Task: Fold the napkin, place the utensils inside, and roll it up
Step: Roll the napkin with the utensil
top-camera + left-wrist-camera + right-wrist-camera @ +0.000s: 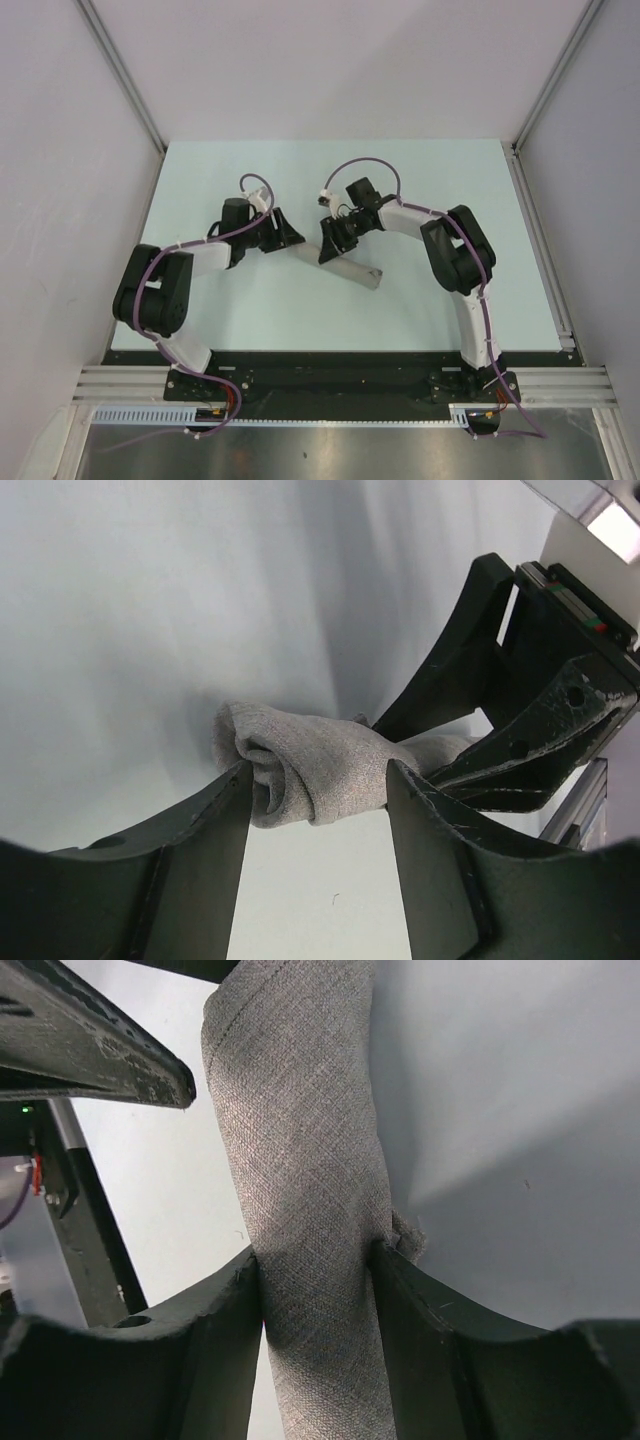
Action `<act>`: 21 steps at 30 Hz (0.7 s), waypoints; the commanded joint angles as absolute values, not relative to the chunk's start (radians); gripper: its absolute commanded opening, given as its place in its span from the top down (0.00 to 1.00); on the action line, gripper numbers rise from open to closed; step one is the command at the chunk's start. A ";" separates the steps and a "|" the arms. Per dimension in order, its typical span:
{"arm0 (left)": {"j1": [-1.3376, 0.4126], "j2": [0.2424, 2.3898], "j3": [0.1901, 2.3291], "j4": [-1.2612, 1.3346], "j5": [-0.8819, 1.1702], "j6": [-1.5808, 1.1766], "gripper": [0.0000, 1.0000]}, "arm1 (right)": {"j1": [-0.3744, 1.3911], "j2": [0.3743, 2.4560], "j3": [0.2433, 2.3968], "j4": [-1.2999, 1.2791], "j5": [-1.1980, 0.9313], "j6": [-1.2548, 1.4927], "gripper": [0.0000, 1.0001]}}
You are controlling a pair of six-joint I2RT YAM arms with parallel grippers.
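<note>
Now rolled into a tube, the napkin [347, 266] lies mid-table [300, 315], its long axis running from far left to near right. The left gripper [288, 240] stands spread astride its far-left end. The right gripper [328, 254] pinches the roll's middle, fingers [215, 1310] pressing both sides.

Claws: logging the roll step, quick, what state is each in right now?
Left claw: astride the napkin's rolled end; grip cannot be told.
Right claw: closed on the napkin.
</note>
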State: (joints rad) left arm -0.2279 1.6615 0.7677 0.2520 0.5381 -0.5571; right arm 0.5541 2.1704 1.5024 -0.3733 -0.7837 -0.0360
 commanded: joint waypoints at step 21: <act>-0.239 1.861 0.913 0.321 0.563 -0.663 0.96 | 0.667 1.815 1.195 -0.026 -0.092 -0.116 0.30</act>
